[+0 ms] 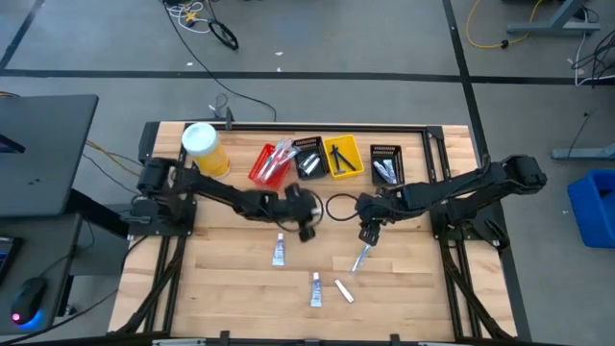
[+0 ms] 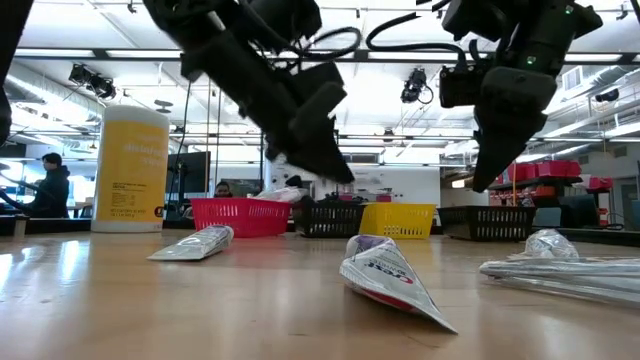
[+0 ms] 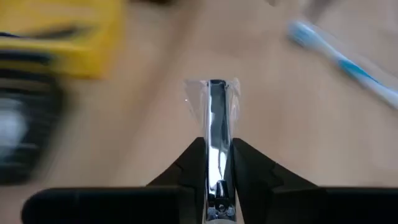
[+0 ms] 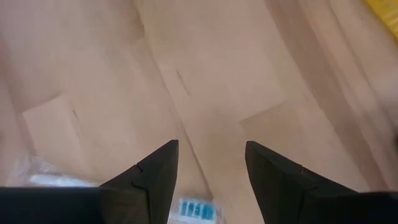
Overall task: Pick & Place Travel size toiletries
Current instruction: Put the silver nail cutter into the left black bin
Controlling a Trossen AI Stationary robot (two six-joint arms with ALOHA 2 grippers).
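Note:
My left gripper [image 1: 306, 229] hangs over the table's middle, shut on a slim shiny item in clear wrap [image 3: 216, 112], one of the travel size toiletries. My right gripper [image 1: 368, 235] stands open just above a wrapped toothbrush [image 1: 360, 258], whose end shows below its fingers [image 4: 193, 209]. A white tube [image 1: 279, 251], a second tube [image 1: 315, 288] and a small white packet [image 1: 344, 291] lie flat on the wood nearer the front edge. My left gripper pinches the shiny wrapped item between its two fingers [image 3: 186, 168], at the item's near end [image 3: 216, 155]. The fingers lie along it, and its far end sticks out ahead of them. In the low view the gripper slants down, clear of the table.
Along the far side stand a red bin [image 1: 271, 165], a black bin [image 1: 307, 159], a yellow bin [image 1: 343, 157] and another black bin [image 1: 384, 165]. A tall yellow canister [image 1: 204, 149] stands at the far left. A black cable loop [image 1: 340, 207] lies between the arms.

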